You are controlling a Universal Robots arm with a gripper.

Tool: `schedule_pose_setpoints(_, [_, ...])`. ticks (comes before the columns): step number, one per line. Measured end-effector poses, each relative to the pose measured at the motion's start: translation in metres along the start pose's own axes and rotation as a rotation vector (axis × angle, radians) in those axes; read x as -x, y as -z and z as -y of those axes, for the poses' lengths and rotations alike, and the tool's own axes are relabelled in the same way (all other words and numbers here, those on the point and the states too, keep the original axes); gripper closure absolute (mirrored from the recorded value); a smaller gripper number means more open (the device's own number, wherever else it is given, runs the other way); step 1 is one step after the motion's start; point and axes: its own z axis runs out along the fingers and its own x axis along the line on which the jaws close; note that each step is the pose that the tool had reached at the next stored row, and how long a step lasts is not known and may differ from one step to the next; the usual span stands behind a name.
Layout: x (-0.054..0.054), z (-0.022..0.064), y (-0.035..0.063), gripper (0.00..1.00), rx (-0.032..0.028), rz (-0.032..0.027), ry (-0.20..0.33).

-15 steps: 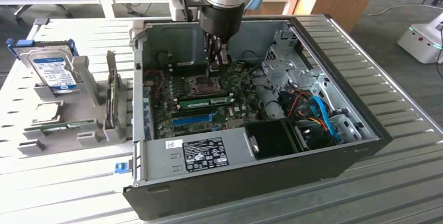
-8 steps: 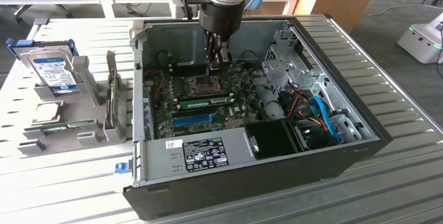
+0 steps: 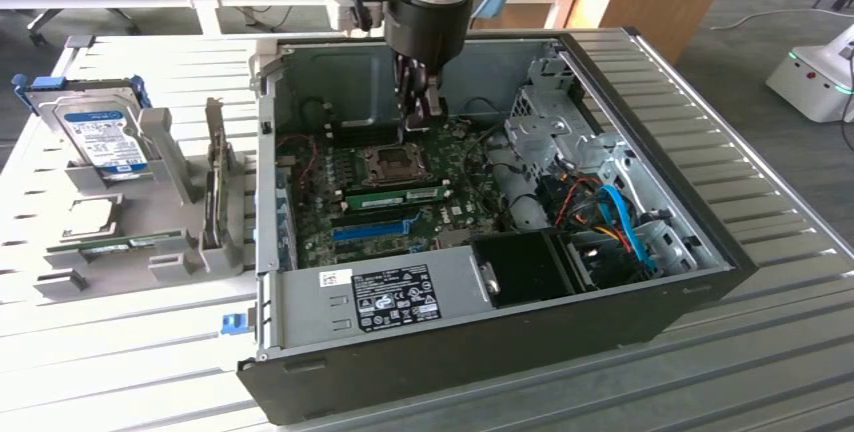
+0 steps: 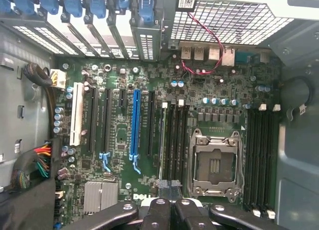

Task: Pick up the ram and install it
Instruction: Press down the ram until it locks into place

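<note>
Overhead, the gripper (image 3: pixel 427 120) hangs inside the open computer case (image 3: pixel 467 352), its fingers pressed together with nothing between them that I can make out. In the wrist view the closed black fingers (image 4: pixel 169 202) sit at the picture's edge, above the motherboard. The ram (image 3: pixel 394 195) is not in the gripper. It stands in a memory slot on the board, just beside the processor socket (image 3: pixel 396 160), on the side of the socket nearer the exterior camera. The fingertips hover higher up, over the memory slots beside the socket, so only open air lies between tips and stick, with no contact. From the wrist camera the ram (image 4: pixel 162 140) shows edge-on as a thin pale line in the outermost of the slots next to the socket (image 4: pixel 214 165), well apart from the long blue slot (image 4: pixel 134 123). In the exterior view it is a narrow green strip with a row of small dark chips, lying parallel to the blue slot (image 3: pixel 370 229). Its label is too small to read. A second stick (image 3: pixel 134 244) of the same kind lies in the grey rack (image 3: pixel 160 212) on the table (image 3: pixel 774 352), toward the exterior view's left, near a hard drive (image 3: pixel 107 137) standing upright.
</note>
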Motion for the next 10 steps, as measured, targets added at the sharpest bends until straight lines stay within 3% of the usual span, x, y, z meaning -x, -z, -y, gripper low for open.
schedule_pose_setpoints(10, [0.0001,-0.0001,0.0046,0.89,0.0001,-0.0001,0.000])
